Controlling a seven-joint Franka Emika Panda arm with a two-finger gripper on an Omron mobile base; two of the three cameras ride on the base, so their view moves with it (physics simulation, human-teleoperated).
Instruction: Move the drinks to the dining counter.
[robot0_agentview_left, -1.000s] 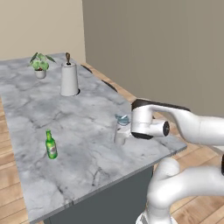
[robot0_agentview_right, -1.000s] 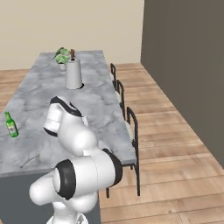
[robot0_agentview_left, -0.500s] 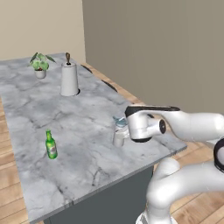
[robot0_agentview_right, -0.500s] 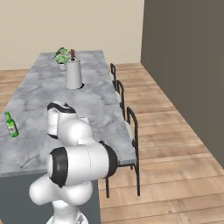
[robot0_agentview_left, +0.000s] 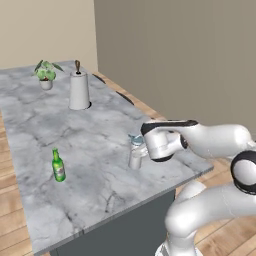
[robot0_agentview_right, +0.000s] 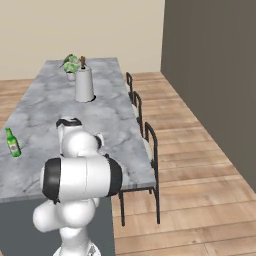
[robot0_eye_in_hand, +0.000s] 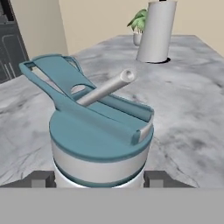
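A pale, clear drink cup (robot0_agentview_left: 135, 154) with a teal lid and a straw (robot0_eye_in_hand: 100, 131) stands near the right edge of the dining counter (robot0_agentview_left: 95, 127), a wide grey-veined marble slab. My gripper (robot0_agentview_left: 141, 153) reaches it from the right and is shut on its body. In the hand view the dark fingertips (robot0_eye_in_hand: 41, 178) flank the cup's sides low down, so the gripper (robot0_eye_in_hand: 99, 178) straddles it. I cannot tell whether the cup rests on the slab or hangs just above it. A small green bottle (robot0_agentview_left: 58, 166) stands upright to the left on the same counter (robot0_agentview_right: 115, 107), where the bottle (robot0_agentview_right: 13, 143) is near the left edge.
A white cylinder with a brown tip (robot0_agentview_left: 79, 91) and a potted plant (robot0_agentview_left: 46, 74) stand at the counter's far end. Dark chairs (robot0_agentview_right: 150, 145) line the counter's right side. Wooden floor surrounds the counter.
The arm has swung and stretched further out over the counter's near corner. The hand and cup have shifted only slightly; the green bottle has not moved.
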